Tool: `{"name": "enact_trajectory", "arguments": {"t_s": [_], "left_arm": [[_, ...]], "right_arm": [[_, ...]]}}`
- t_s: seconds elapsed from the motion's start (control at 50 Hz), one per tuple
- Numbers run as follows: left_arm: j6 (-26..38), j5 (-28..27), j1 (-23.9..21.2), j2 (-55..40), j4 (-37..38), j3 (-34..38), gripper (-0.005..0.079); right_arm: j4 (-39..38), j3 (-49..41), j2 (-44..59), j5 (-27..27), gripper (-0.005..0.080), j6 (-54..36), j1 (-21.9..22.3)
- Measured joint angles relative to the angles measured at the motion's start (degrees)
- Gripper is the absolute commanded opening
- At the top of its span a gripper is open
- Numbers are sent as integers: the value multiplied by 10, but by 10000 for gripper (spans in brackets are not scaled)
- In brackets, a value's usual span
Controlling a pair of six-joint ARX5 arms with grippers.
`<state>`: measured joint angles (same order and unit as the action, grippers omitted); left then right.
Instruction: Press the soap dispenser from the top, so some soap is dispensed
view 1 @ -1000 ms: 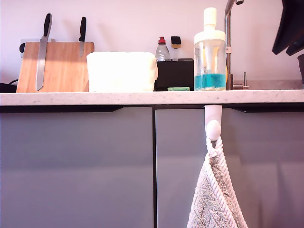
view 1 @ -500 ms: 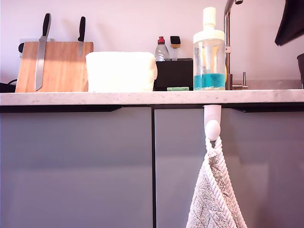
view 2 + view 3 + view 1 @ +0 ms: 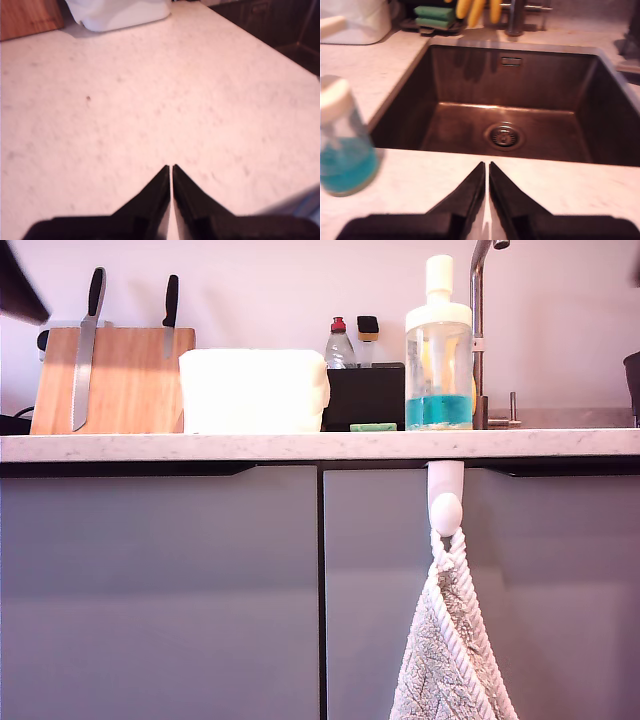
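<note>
The table point(image 3: 250, 445), a pale speckled slab over grey cabinet doors point(image 3: 160, 590), carries everything noted here. Taking the soap dispenser point(image 3: 439, 345) as the landmark: it stands upright near the table's front edge, white plunger knob raised above a wide white cap, with the soap point(image 3: 438, 411) filling only the lower part of the clear bottle. Just beside it, toward the exterior view's right, rises the tap point(image 3: 480, 330). The sink point(image 3: 510, 100) lies behind the dispenser, seen from the second wrist view as a dark steel basin with a round drain. Toward the exterior view's left of the dispenser sit a black box point(image 3: 366, 395), a white container point(image 3: 254, 390) and a wooden knife block point(image 3: 112, 380), in that order outward. A towel point(image 3: 445, 640) hangs from a hook directly below the dispenser.

My first gripper point(image 3: 171, 167) hangs over bare table, jaws closed, tips nearly touching, holding nothing. My second gripper point(image 3: 486, 164) is above the table strip before the sink, jaws likewise closed and empty, the dispenser point(image 3: 342, 142) standing apart to one side.
</note>
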<state>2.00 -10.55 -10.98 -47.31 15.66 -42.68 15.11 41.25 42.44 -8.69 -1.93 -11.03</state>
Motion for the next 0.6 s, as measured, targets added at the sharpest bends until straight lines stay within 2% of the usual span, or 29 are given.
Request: {"name": "enact_trajectory", "arguments": {"t_s": [0.16,0.36,0.6], "left_arm": [[-2,-9,14,60,-50,18,-23],[-19,-9,31,125,-72,111,-23],[-45,2,42,222,-71,196,-23]], "right_arm": [[-12,-26,-41,24,-13,-10,26],[-17,-63,-94,25,-13,-12,31],[-44,-158,-181,22,-13,-21,33]]}}
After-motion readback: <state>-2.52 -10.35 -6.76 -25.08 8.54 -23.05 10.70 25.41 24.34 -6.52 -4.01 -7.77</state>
